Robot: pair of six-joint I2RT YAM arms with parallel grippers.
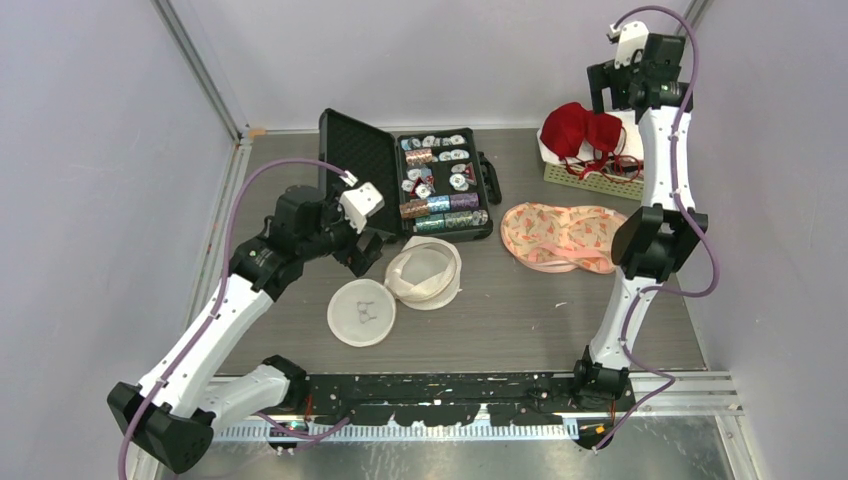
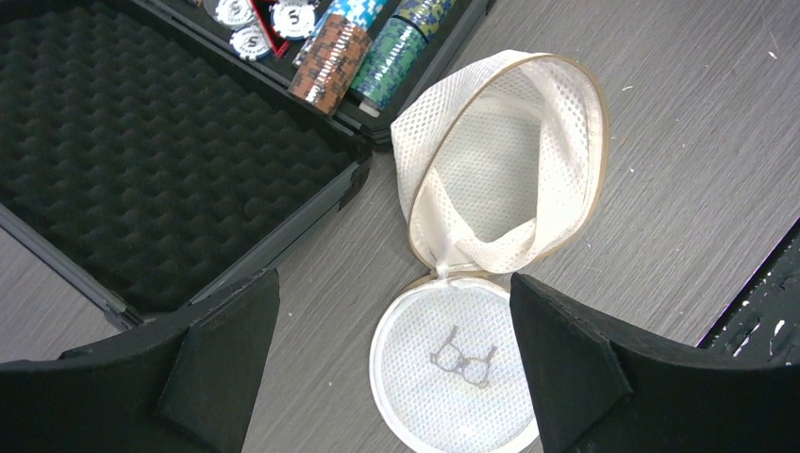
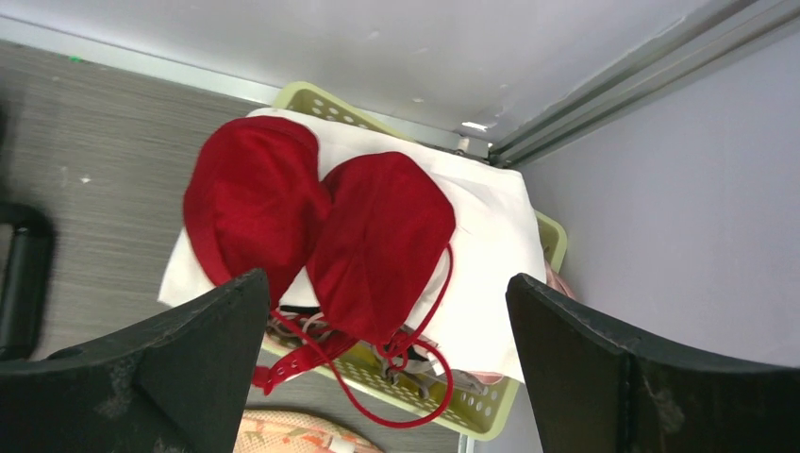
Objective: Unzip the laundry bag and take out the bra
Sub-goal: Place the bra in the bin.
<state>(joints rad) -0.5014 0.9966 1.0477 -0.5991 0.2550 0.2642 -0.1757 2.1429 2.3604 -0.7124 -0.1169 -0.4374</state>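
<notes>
The white mesh laundry bag [image 1: 425,272] lies unzipped on the table's middle, empty inside, its round lid [image 1: 362,312] with a bra symbol flipped out flat. My left gripper [image 1: 365,250] hovers open just above it; in the left wrist view the lid [image 2: 453,373] lies between the spread fingers [image 2: 226,349] and the bag's mouth [image 2: 509,160] gapes beyond them. A red bra [image 1: 582,128] rests on top of a green basket [image 1: 590,180] at the back right. My right gripper [image 1: 610,98] hangs open above it, holding nothing; in the right wrist view the bra [image 3: 321,217] lies below the gripper [image 3: 387,368].
An open black case [image 1: 400,180] with poker chips stands at the back, its foam lid [image 2: 141,142] beside the bag. A peach patterned garment [image 1: 560,235] lies on the table near the right arm. White cloth [image 3: 491,245] fills the basket [image 3: 472,406]. Walls close in left and right.
</notes>
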